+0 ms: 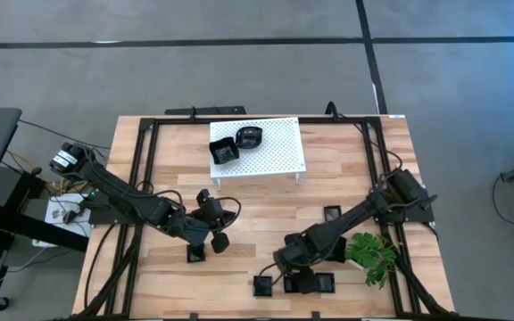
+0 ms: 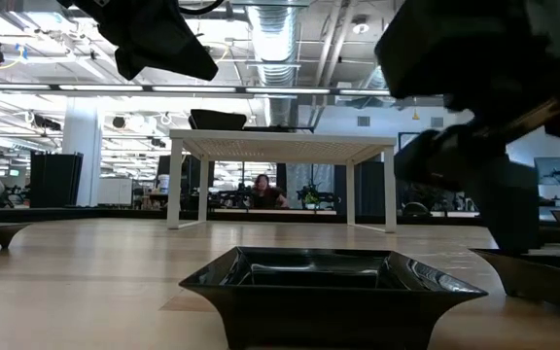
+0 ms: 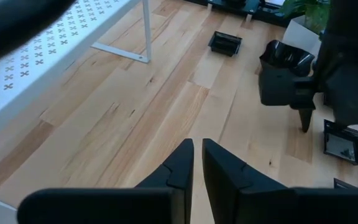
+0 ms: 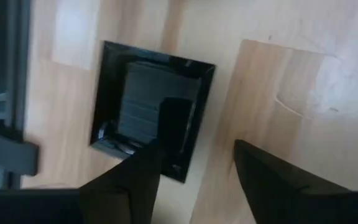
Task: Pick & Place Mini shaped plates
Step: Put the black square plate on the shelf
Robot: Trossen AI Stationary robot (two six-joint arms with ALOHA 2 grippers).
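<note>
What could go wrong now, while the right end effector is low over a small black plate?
1. The right end effector is open, one finger over the square plate and one outside its rim; closing off-centre could tip the glossy plate or make it slip out.
2. The plant stands close beside the right arm; a swing could brush it.
3. The left end effector is shut and empty, nearby; their paths may cross.

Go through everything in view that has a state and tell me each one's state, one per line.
Left gripper: shut, empty, above bare table.
Right gripper: open, over the rim of a square plate.
Two plates: resting on the white rack.
Front plate: upright on the table, empty.
</note>
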